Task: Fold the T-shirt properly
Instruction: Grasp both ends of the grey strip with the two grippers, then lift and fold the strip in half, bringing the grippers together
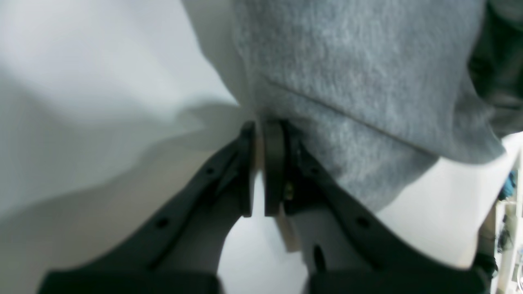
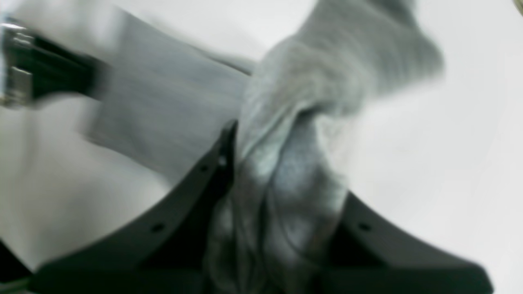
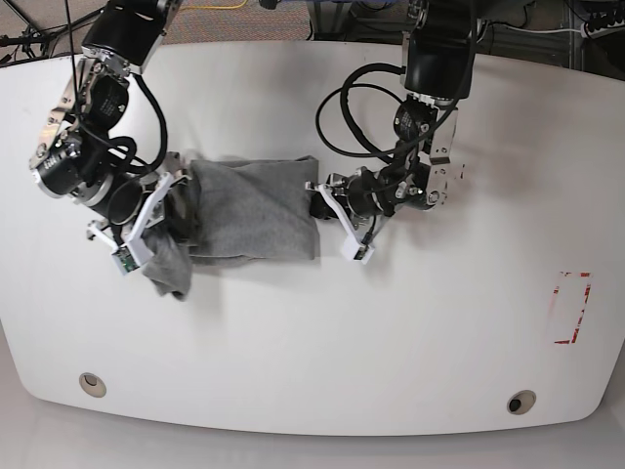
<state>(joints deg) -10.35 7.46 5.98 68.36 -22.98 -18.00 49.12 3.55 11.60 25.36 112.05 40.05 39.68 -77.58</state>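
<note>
Surface (image 3: 391, 332) lies open in front and to the sides; the T-shirt (image 3: 249, 210) and both arms block its middle.

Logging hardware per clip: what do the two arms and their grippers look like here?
Both arms are black and jointed, with white brackets near the wrists and looping black cables, most visibly on the left arm. The left gripper and right gripper have matte black, tapered jaws with small round holes.

Base view overhead, straight down on table (image 3: 410, 332); wrist views close behind end effectors, all sharing T-shirt (image 3: 254, 207)
</note>
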